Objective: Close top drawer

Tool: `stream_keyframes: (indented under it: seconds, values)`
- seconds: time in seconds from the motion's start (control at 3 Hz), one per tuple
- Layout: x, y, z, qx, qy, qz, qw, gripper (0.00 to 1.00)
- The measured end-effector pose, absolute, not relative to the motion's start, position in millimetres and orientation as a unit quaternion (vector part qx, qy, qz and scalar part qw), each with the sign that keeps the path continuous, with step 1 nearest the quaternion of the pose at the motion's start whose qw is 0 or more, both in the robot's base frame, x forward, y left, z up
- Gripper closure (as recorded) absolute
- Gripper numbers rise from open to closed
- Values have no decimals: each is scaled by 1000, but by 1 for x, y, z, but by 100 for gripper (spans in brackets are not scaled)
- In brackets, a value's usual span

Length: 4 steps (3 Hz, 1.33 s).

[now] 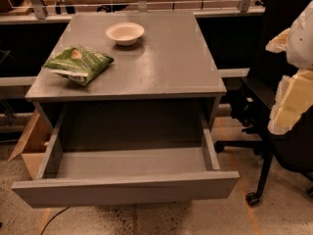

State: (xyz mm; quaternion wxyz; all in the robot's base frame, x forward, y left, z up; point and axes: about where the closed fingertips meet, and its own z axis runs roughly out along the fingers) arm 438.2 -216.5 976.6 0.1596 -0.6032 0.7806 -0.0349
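The top drawer (pixel 124 189) is a wide matte-grey drawer with a plain flat front. It is pulled far out of the grey cabinet (pixel 161 67), and its grey box inside holds nothing. The fronts below it are hidden by the open drawer. My gripper (pixel 291 99) shows as white and cream parts at the right edge of the camera view. It hangs to the right of the cabinet, above the level of the drawer front, and touches nothing.
A green snack bag (pixel 78 62) and a white bowl (pixel 125 33) lie on the cabinet top. A black office chair (pixel 274 136) stands close on the right. A cardboard box (pixel 30 143) stands at the left. A cable (pixel 54 217) runs on the floor.
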Motion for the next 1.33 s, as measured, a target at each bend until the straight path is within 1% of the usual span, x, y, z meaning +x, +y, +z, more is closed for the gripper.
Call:
stream_keyframes:
  seconds: [0.33,0.67,1.33]
  values:
    - [438,-217,977,-603,781,-35,160,0]
    - [432,-216,942,-589,797,-22,131,0]
    - [397,-207,821,-519,854,21,28,0]
